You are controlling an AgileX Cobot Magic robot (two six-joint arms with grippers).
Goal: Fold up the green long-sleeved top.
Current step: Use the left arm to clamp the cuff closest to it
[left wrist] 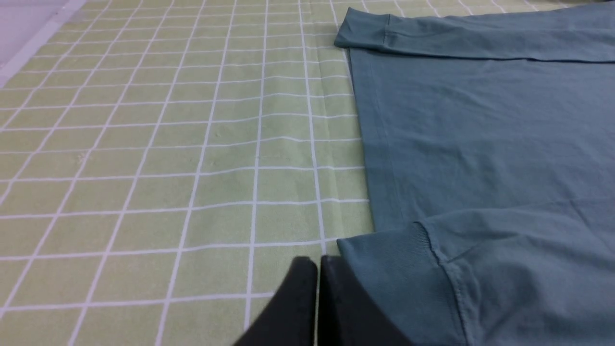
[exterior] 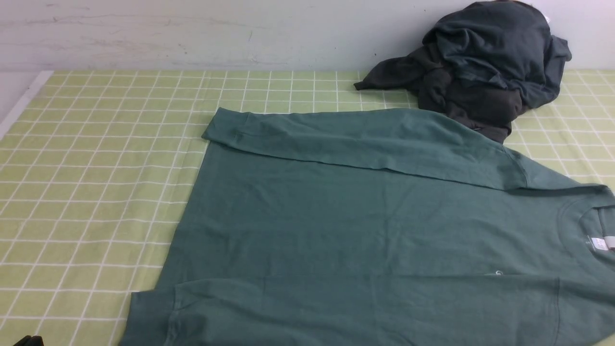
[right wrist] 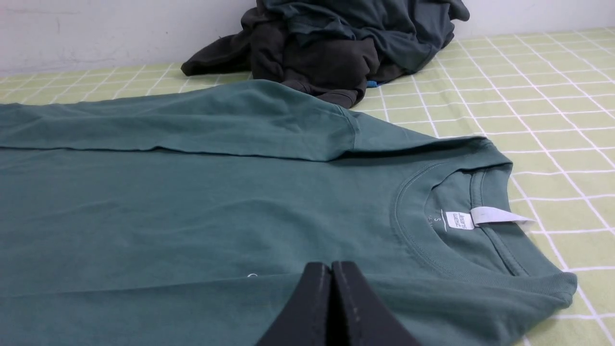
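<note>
A table (exterior: 96, 168) covered in yellow-green checked cloth is carrying two things. The green long-sleeved top (exterior: 365, 230) is lying flat from the centre toward five o'clock, and a dark grey heap of garments (exterior: 485, 62) is sitting at one o'clock, just beside it.

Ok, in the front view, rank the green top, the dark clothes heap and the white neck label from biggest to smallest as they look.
1. green top, by far the largest.
2. dark clothes heap; farther back, so it may look smaller than it is.
3. white neck label, tiny.
</note>
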